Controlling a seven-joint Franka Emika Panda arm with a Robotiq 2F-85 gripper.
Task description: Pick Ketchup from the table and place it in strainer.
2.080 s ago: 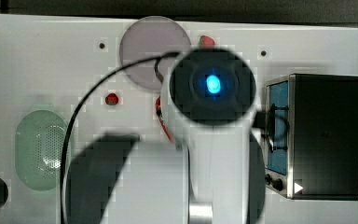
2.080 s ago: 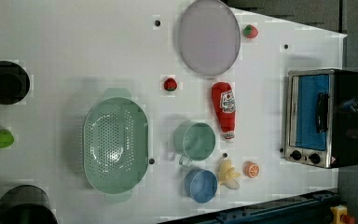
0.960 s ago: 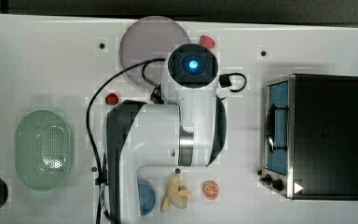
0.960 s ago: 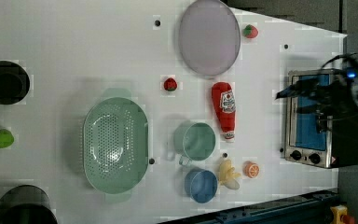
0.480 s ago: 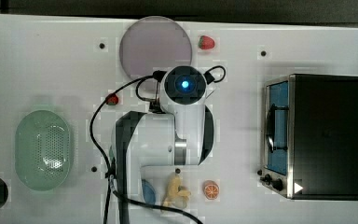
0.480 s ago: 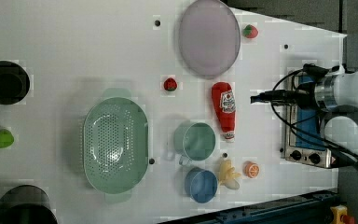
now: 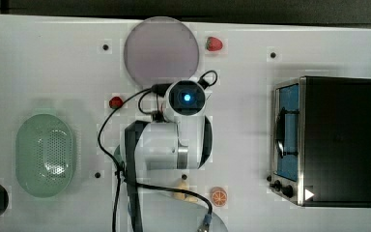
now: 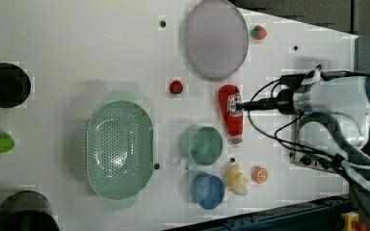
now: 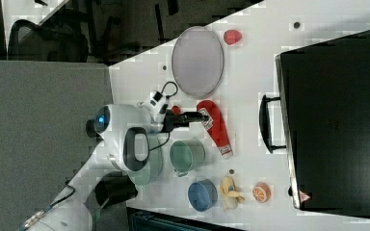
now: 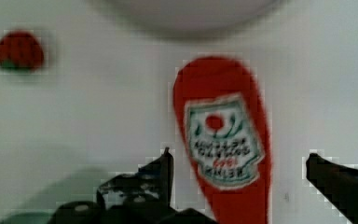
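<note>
The arm is reaching out over the middle of the worktop [image 8: 77, 43], its white wrist bending so that the gripper [image 8: 241, 104] is pointing down at the ketchup [image 8: 231, 114]. In the wrist view the jaws are standing wide apart, one dark finger [image 10: 154, 179] showing on each side of the bottle's labelled body, and nothing is held between them. In the right view the gripper [image 9: 198, 119] is hanging over the bottle's broad end, and I cannot tell whether it is touching.

The ketchup [image 9: 215, 127] is lying flat on the worktop, label up, between the grey plate [image 8: 216, 38] and the green cup [image 8: 201, 146], with the small red fruit [image 8: 175, 87] near it. It is lying well apart from the strainer [image 8: 119, 150].

The strainer is sitting toward the left view's lower left part of the worktop and is holding nothing; its perforated bottom is showing bare. The green cup beside it and the blue cup [image 8: 207, 190] just below it in the left view are both looking empty. The plate is carrying nothing either. A banana [image 8: 236, 178] and an orange slice [image 8: 258, 174] are lying next to the blue cup, near the worktop's edge. The toaster oven [image 7: 326, 140] is standing at the top view's right edge, and a strawberry [image 7: 214, 44] is lying beside the plate.
</note>
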